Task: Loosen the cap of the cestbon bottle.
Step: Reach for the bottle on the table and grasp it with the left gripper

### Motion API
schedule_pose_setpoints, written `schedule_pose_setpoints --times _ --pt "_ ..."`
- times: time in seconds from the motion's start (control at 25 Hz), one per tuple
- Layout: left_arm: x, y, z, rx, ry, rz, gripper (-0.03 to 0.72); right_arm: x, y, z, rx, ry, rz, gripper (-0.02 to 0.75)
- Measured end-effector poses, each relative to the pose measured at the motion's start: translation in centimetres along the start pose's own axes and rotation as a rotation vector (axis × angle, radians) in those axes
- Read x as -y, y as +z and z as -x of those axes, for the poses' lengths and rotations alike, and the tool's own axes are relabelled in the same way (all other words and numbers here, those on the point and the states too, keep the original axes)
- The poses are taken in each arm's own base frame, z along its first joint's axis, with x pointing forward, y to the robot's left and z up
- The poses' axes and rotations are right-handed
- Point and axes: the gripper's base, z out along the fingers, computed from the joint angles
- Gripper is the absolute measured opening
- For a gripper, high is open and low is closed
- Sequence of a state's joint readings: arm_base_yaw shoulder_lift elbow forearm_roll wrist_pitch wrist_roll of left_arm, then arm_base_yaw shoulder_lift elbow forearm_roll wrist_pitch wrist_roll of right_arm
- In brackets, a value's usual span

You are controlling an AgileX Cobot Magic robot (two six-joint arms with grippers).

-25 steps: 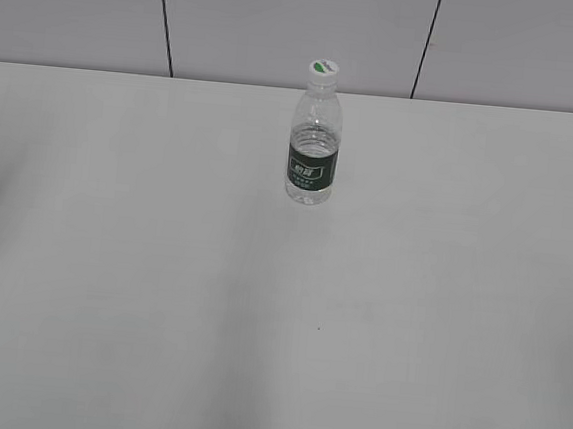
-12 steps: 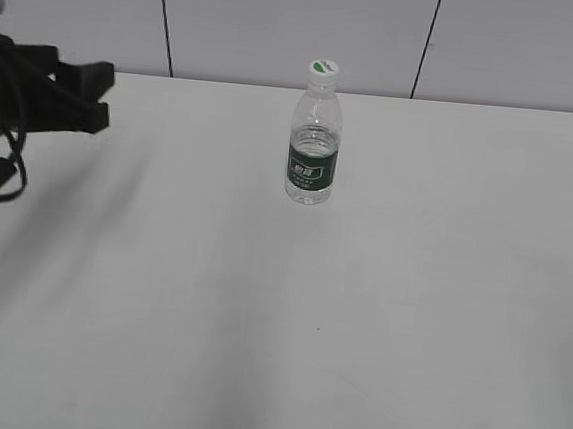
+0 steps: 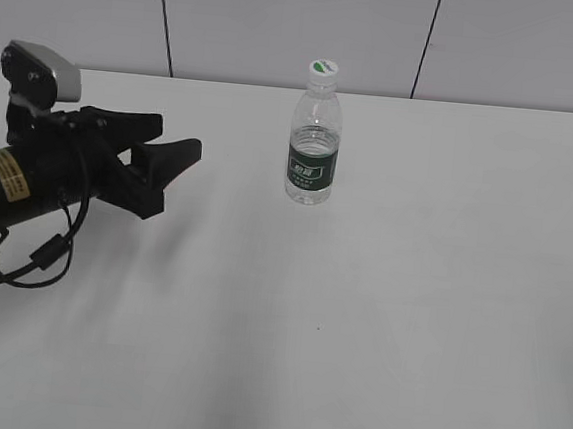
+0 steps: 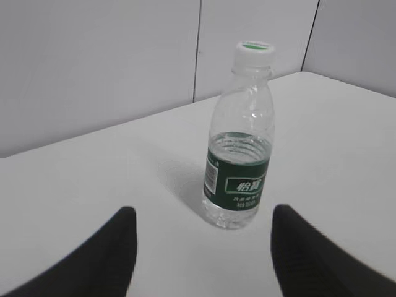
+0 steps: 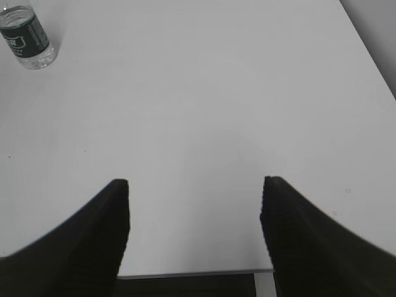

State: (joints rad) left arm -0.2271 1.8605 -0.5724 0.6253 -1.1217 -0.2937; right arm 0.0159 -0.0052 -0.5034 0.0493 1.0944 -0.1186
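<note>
The bottle [image 3: 315,145] is standing upright toward the back of the white counter [image 3: 378,313], with its cap [image 3: 323,69] sitting on the neck. The left gripper [image 3: 178,137] is hanging wide apart and empty, well left of the bottle. The right gripper [image 5: 195,185] is also gaping wide, holding nothing, far from the bottle.

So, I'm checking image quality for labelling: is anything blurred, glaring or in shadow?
Exterior view: even, soft light, small clear plastic bottle sharp, faint shadows under the left gripper. Left wrist view: label legible, dark fingertips soft. Right wrist view: no glare on the white table.
</note>
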Motion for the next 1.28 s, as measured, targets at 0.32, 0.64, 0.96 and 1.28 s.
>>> schedule_pose_setpoints --times 0.32,0.64,0.96,1.28 --pt "0.0 0.4 -1.4 0.008 -0.029 -0.025 0.416 0.0 0.0 0.0 0.000 0.001 0.000 0.515" --pt "-1.8 3.7 -1.1 0.016 0.009 -0.042 0.478 0.0 0.0 0.0 0.000 0.002 0.000 0.515" --pt "-1.9 8.4 -2.9 -0.064 0.040 -0.110 0.575 0.0 0.0 0.0 0.000 0.001 -0.001 0.515" --pt "-2.1 11.8 -3.6 -0.092 0.048 -0.285 0.582 0.0 0.0 0.0 0.000 0.003 -0.001 0.515"
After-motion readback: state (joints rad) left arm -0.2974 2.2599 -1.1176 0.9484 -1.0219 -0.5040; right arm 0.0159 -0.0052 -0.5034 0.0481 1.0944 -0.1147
